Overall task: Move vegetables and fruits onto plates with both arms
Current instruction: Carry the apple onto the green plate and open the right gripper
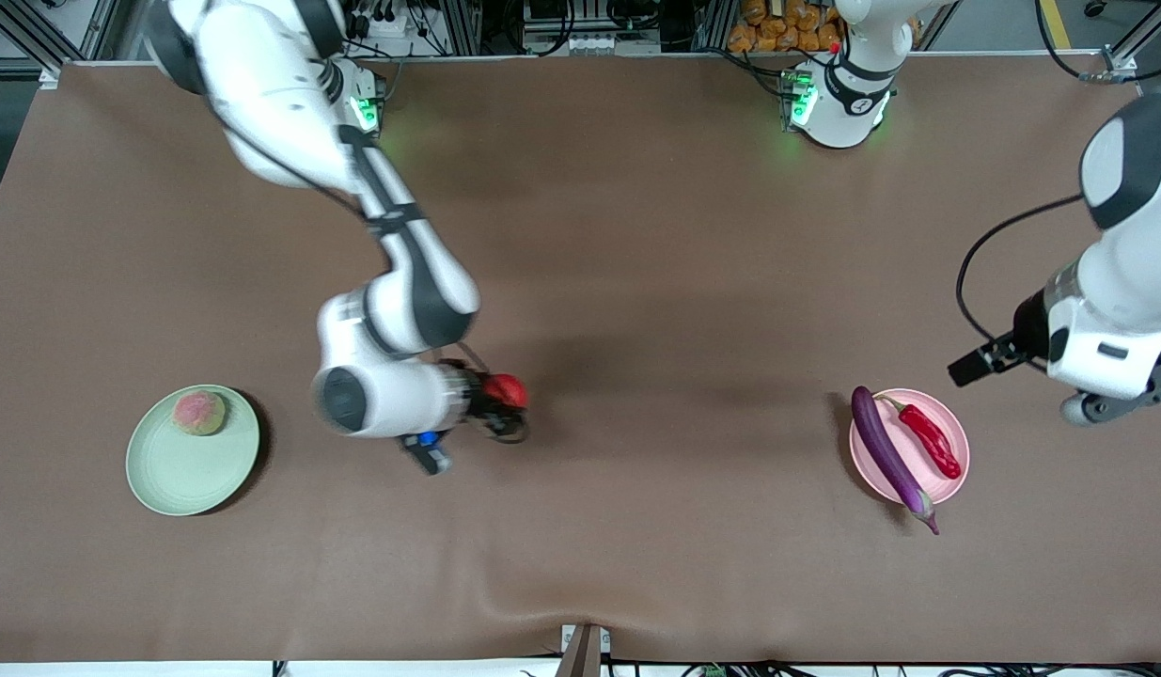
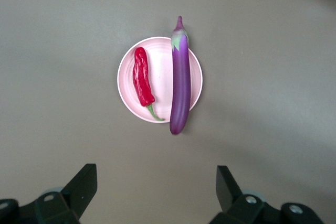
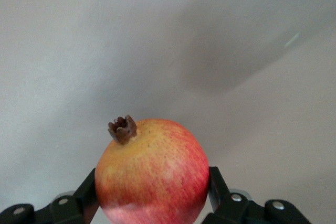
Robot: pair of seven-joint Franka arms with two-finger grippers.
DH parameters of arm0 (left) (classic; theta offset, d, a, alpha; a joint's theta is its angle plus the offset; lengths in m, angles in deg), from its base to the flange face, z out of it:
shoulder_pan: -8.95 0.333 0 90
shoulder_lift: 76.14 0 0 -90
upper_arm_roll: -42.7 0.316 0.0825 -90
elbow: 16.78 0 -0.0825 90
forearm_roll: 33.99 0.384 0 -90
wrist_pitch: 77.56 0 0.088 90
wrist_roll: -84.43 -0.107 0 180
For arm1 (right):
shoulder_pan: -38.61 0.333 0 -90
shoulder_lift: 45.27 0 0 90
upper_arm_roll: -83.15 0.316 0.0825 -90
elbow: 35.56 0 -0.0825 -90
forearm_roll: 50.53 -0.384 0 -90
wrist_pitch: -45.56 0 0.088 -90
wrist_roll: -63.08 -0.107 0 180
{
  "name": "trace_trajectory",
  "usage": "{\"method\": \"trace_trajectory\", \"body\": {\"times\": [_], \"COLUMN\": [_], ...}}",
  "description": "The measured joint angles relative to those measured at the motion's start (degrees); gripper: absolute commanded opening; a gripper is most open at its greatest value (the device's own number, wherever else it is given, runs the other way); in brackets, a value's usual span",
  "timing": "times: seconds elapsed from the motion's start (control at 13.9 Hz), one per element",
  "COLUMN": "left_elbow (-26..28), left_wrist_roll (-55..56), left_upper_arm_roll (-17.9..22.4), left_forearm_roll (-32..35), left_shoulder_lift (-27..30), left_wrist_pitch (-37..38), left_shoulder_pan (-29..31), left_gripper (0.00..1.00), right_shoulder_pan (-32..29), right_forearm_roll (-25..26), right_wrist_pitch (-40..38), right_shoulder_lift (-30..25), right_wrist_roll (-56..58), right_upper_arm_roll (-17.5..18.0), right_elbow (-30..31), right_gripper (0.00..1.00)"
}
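Observation:
My right gripper (image 1: 505, 406) is shut on the red-orange apple-like fruit (image 1: 506, 388), over the bare table between the two plates. In the right wrist view the fruit (image 3: 152, 156) fills the gap between the gripper's (image 3: 153, 176) fingers. The pale green fruit with a pink blush (image 1: 199, 412) lies on the mint green plate (image 1: 190, 475). The purple eggplant (image 1: 886, 453) and the red chili (image 1: 930, 440) lie on the pink plate (image 1: 949, 425). My left gripper (image 1: 977, 365) is open and empty, high beside that plate. The left wrist view shows the gripper (image 2: 156, 170), pink plate (image 2: 160, 77), chili (image 2: 142, 77) and eggplant (image 2: 180, 82).
A brown cloth (image 1: 655, 282) covers the table, with a ripple near the front edge. The eggplant overhangs the pink plate's rim at both ends. The right arm's elbow (image 1: 401, 301) hangs near the table's back edge.

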Motion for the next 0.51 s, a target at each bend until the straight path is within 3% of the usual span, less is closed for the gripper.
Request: {"method": "trace_trajectory", "body": {"times": [0.22,0.51], "left_elbow": [0.02,0.05], "left_wrist_roll": [-3.34,-5.91], "left_upper_arm_roll": [0.04,0.08], "left_forearm_roll": [-2.17,-4.06], "left_shoulder_lift": [3.61,5.23], "left_wrist_pitch": [1.96,3.3], "left_shoulder_pan": [0.37,1.23], "left_gripper": [1.0,1.0], "right_shoulder_pan": [-8.53,-19.93], "right_forearm_roll": [9.37,12.73], "right_wrist_pitch": [-9.24,-10.11], "right_shoulder_lift": [-2.29,-1.92], "right_wrist_roll": [20.34,44.5], "right_upper_arm_roll": [-1.23,-1.62], "right_elbow": [0.24,1.18], "right_gripper": [0.0,0.0]}}
